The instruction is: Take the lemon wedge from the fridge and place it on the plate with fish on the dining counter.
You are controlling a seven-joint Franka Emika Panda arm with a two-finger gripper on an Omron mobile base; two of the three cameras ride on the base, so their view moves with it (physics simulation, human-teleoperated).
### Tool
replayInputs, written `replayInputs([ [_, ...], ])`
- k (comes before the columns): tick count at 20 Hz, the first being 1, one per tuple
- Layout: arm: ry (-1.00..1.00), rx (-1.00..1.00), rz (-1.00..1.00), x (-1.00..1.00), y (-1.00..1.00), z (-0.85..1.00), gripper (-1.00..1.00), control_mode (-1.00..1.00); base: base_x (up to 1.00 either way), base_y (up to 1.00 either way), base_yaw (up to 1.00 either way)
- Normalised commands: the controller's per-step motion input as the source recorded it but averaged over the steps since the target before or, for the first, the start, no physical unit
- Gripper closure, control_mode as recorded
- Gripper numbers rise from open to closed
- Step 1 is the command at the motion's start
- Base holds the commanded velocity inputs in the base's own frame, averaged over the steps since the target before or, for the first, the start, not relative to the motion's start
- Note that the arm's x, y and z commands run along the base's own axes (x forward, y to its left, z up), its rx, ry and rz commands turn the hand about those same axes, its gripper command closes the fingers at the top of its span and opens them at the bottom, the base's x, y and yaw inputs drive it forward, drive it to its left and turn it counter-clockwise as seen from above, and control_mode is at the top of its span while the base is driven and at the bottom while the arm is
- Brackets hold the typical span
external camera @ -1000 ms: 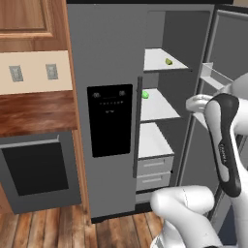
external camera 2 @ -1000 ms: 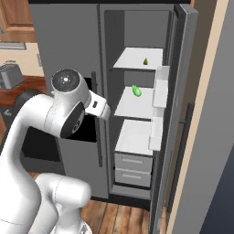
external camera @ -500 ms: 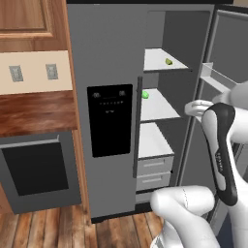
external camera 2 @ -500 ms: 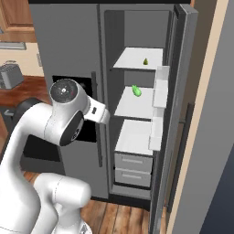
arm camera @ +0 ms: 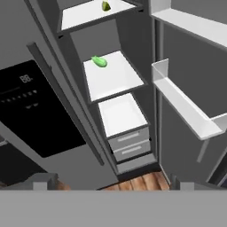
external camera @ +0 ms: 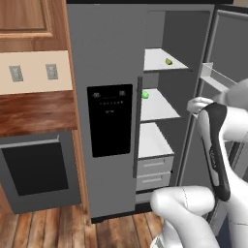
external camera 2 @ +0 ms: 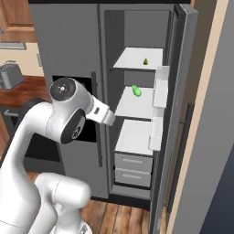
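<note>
Fridge (external camera: 111, 58) before you in the left base view, right door open, lemon wedge (external camera: 168, 61) on its top shelf. Right base view: wedge about mid-depth on that shelf. Hand view: gripper open and empty.

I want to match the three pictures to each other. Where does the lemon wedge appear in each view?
Left base view: lemon wedge on the fridge's top shelf, upper right of centre.
Right base view: lemon wedge on the top shelf, upper centre.
Hand view: lemon wedge at the top edge.
Shared landmark: the green fruit one shelf lower.
</note>
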Motion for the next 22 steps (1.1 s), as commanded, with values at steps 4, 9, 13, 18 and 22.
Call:
replayInputs([
  [4,0.00,0.00,-0.06,0.11,0.00,0.00,-1.00,-1.00,0.00,0.00,0.00],
  [9,0.00,0.00,0.00,0.19,0.00,0.00,-1.00,-1.00,0.00,0.00,0.00],
  [13,0.00,0.00,0.00,0.51,0.00,0.00,-1.00,-1.00,0.00,0.00,0.00],
  [18,0.00,0.00,0.00,0.67,-0.02,0.00,-1.00,-1.00,0.00,0.00,0.00],
  [22,0.00,0.00,0.00,0.53,-0.04,0.00,-1.00,-1.00,0.00,0.00,0.00],
])
